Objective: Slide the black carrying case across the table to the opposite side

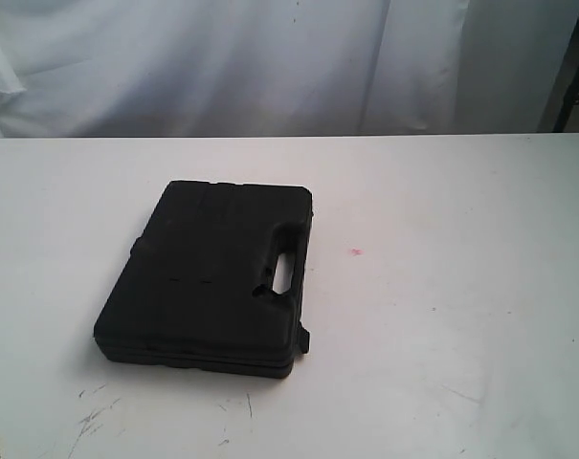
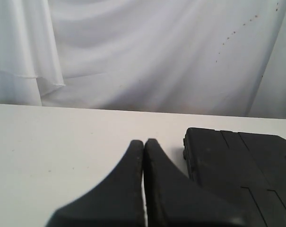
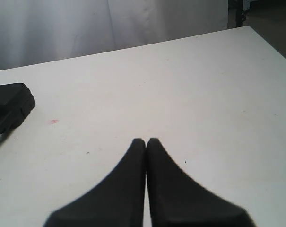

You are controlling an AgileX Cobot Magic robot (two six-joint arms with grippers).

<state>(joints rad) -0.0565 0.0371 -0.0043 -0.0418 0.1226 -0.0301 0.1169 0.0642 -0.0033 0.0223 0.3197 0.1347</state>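
The black carrying case [image 1: 208, 277] lies flat on the white table [image 1: 461, 316], left of centre, its handle cut-out facing right. Neither gripper shows in the exterior view. In the left wrist view my left gripper [image 2: 143, 142] is shut with nothing in it, and a corner of the case [image 2: 242, 170] lies just beside it. The right wrist view has my right gripper [image 3: 146, 141] shut and empty over bare table, with an end of the case [image 3: 8, 106] well off to one side.
A small red mark [image 1: 356, 252] sits on the table right of the case. Dark scuffs [image 1: 93, 416] mark the near left part. A white curtain [image 1: 270, 57] hangs behind the far edge. A dark stand [image 1: 576, 76] is at the back right.
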